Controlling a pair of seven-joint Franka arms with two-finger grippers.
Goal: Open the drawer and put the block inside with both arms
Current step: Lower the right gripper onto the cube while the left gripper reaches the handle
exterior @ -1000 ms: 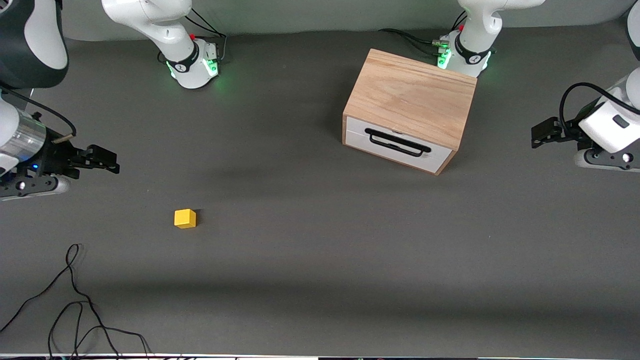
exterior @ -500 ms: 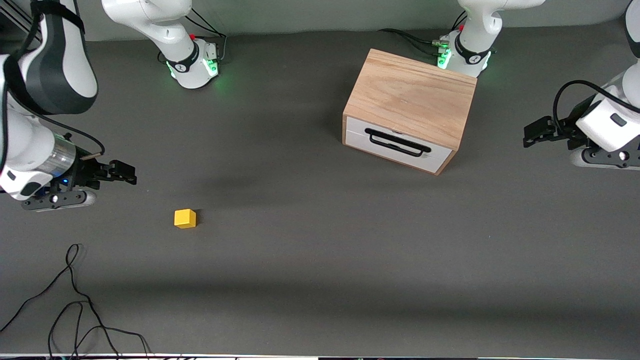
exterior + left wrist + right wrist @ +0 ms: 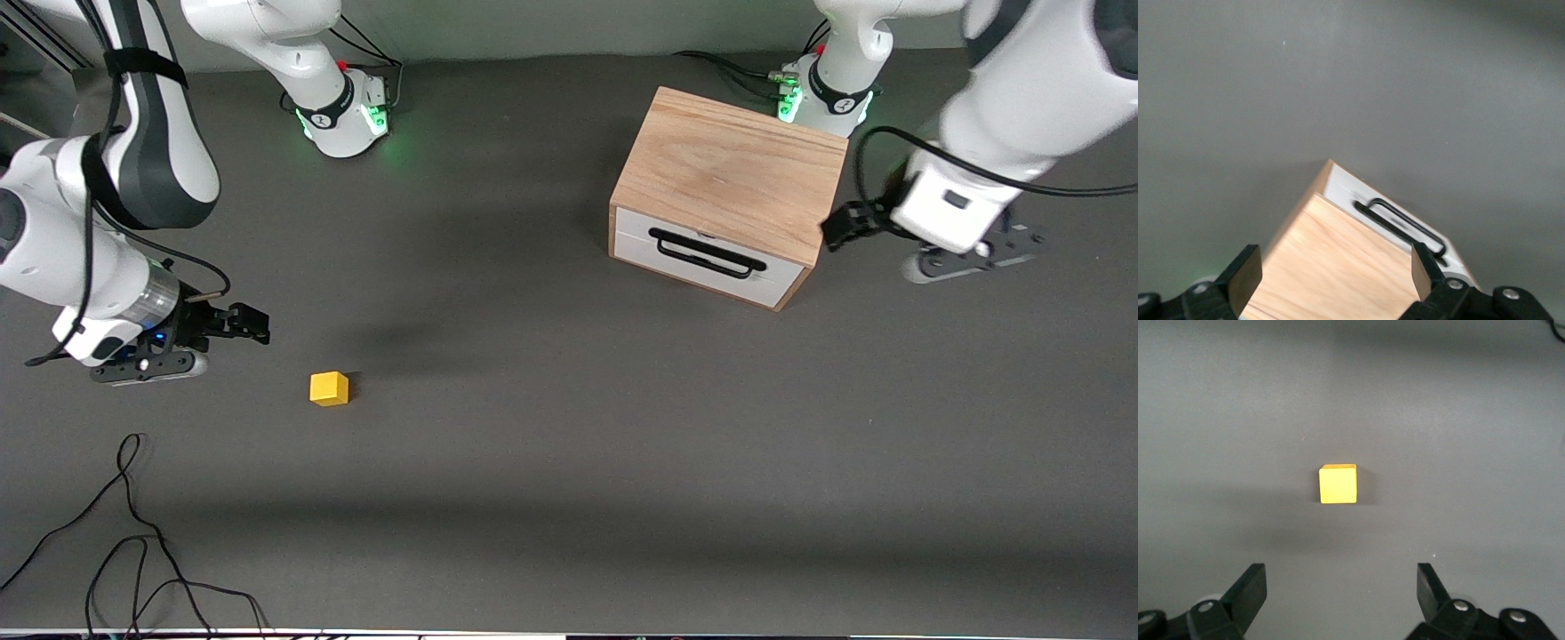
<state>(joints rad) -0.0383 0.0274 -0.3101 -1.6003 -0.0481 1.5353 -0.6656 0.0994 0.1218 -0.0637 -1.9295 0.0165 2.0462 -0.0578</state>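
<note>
The light wooden cabinet stands near the left arm's base. Its drawer is shut, with a white front and a black bar handle. The small yellow block lies on the grey table toward the right arm's end. My left gripper is open and empty beside the cabinet's upper corner; in the left wrist view its fingers frame the cabinet top and the handle. My right gripper is open and empty, close to the block; the block shows ahead of the gripper in the right wrist view.
A loose black cable lies on the table near the front camera at the right arm's end. Both arm bases stand along the table's back edge. The grey table is bare between block and cabinet.
My left gripper has swung in from the table's end to the cabinet's corner. My right gripper has moved inward toward the block. Block and cabinet have not moved.
</note>
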